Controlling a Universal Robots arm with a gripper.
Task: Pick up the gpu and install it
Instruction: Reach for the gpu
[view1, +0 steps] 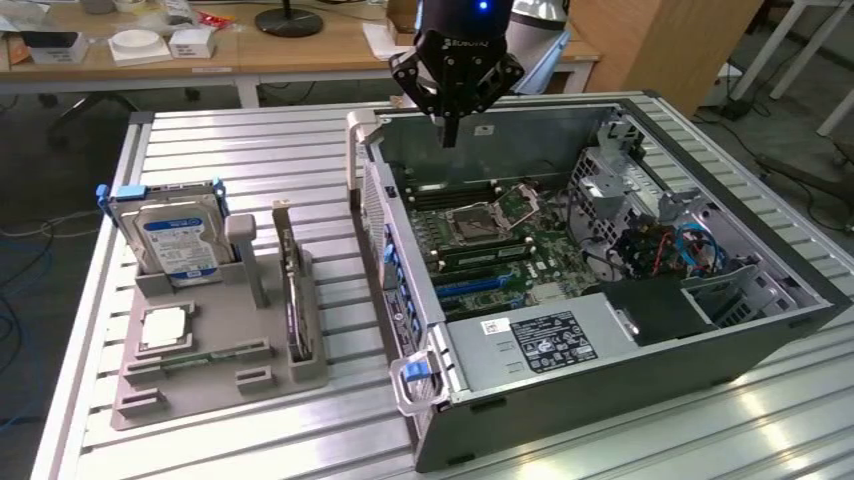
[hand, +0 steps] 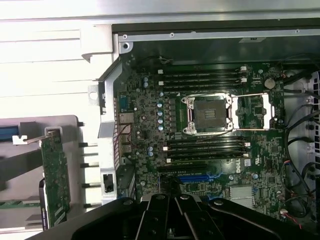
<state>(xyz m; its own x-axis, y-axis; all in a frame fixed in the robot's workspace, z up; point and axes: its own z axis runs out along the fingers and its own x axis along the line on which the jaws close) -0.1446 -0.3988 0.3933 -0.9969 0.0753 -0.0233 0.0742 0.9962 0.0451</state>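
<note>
The gpu (view1: 295, 300) stands on edge in a slot of the grey holder (view1: 174, 405) on the exterior view's left, its brownish-green board facing up in the wrist view (hand: 55, 175). My gripper (view1: 451, 135) hangs above the far end of the open computer case (view1: 641, 330), well apart from the gpu. Its fingers are shut together with nothing between them, and in the wrist view the gripper (hand: 175, 207) sits over the motherboard (hand: 145, 125). A blue expansion slot (hand: 199, 177) lies just under it, past the empty processor socket (hand: 207, 114).
The holder also carries a silver hard drive (view1: 174, 238) with a blue label, a processor chip (view1: 163, 328) and a narrow memory stick (view1: 214, 356). Inside the case are a power supply (view1: 554, 340) and cables (view1: 681, 245). Desks (view1: 200, 50) stand behind the slatted metal table (view1: 240, 150).
</note>
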